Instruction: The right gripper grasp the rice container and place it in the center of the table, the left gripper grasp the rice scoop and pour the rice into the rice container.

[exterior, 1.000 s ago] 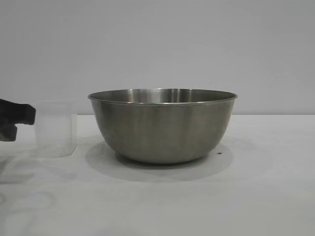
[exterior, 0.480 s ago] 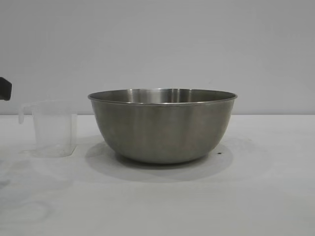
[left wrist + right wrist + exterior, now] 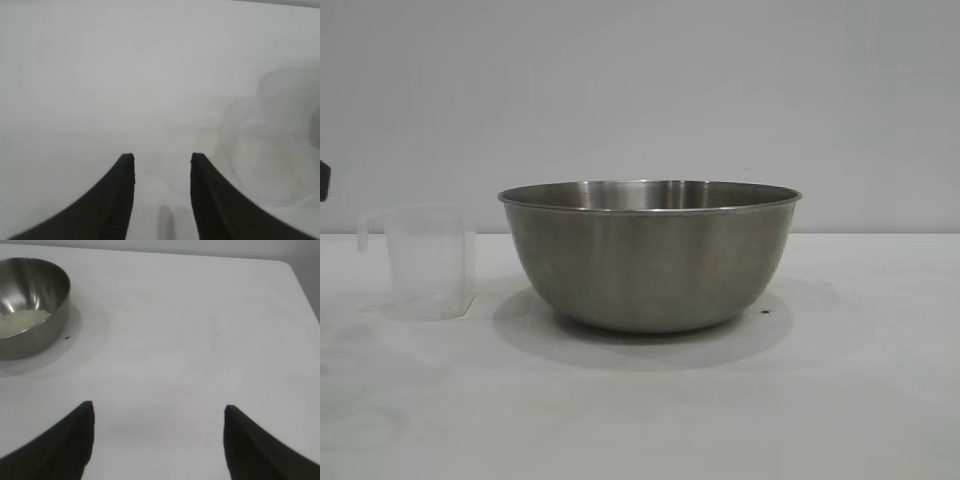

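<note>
A plain grey wall backed the white table in the exterior view; the rice container, a broad brushed-steel bowl with a thin rim, stood at the table's middle, where the task wanted it; just beside the bowl, apart from it, the rice scoop stood upright, a small clear cup with its handle turned away from the bowl, looking empty; a sliver of black at the edge beyond the scoop was probably the left arm, though too little showed to be sure.

In the left wrist view, the left gripper hung over bare table with its jaws narrowly parted and nothing between them; the scoop showed only as a blurred clear shape off to one side, untouched, suggesting it had been set down after pouring.

In the right wrist view, the right gripper stood wide open and empty, well apart from the bowl; a pale bed of rice lay inside, so the pour appeared done.
</note>
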You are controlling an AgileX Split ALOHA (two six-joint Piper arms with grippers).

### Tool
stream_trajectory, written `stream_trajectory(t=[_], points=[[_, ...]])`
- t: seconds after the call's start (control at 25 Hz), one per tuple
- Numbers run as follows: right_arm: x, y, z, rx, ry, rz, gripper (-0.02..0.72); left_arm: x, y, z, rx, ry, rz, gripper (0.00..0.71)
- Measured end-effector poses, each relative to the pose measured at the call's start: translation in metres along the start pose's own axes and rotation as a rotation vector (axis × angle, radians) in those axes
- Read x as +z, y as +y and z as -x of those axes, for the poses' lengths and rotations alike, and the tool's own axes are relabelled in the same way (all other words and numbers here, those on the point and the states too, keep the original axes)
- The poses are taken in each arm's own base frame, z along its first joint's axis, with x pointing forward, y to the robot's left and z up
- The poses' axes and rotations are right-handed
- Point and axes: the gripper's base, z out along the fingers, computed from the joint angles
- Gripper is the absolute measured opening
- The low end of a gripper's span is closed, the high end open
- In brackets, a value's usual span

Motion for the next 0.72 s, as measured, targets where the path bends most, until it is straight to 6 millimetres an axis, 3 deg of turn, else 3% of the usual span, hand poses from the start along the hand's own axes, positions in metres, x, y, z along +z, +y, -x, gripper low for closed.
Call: stream_trajectory(t=[0.32,0.72], points=[[0.000,0.000,0.000,0.000,0.000,0.000,0.475,0.004,0.021,0.006,-0.002,-0.016,0.020,0.218],[0.000,0.000,0.000,0.000,0.000,0.000,0.475,0.025,0.021,0.030,0.014,-0.092,-0.012,0.218]])
